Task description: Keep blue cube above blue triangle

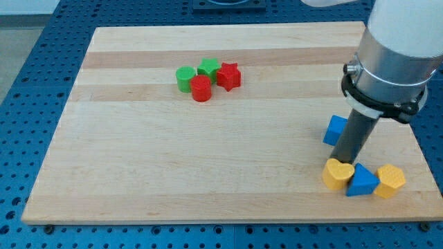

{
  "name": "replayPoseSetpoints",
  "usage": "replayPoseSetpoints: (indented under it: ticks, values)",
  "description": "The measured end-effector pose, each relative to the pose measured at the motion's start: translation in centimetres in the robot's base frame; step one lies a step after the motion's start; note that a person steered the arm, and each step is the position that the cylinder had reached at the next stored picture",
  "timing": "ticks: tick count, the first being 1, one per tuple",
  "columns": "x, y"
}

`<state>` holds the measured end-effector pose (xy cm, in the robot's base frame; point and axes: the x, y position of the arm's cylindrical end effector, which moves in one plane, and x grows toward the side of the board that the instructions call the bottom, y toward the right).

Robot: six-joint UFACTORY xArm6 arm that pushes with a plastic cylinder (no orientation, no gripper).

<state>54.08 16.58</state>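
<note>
My tip (pixel 342 162) sits at the right of the table (pixel 208 173), just near of the blue cube (pixel 336 129) and just far of the yellow heart (pixel 338 174). The tool is a plain rod, with nothing to open or clamp; it holds no block. The blue triangle (pixel 362 181) lies at the near right, touching the heart on its left and a yellow block (pixel 390 181) on its right. The cube already lies farther up than the triangle, though offset to the left.

As I judge it, the step is to nudge the cube rightward so it lines up over the triangle. For that the tip should go round to the cube's left face and push gently, staying clear of the 3 near blocks so the triangle does not shift.

The table is pale wood, flat and bare in the middle. At the far centre 4 blocks cluster: a green cylinder (pixel 184 79), a green block (pixel 208 68), a red cylinder (pixel 201 88) and a red star (pixel 229 76). Around the table is a blue perforated base (pixel 28 83).
</note>
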Motion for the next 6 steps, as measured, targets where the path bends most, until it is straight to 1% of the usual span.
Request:
replayPoseSetpoints:
  ticks: [1, 2, 3, 4, 5, 6]
  values:
    - [0.0, 0.0]
    - [-0.1, -2.0]
    - [-0.4, -6.4]
    - [-4.3, -6.6]
    - [-7.4, -5.1]
    - [-10.1, -1.9]
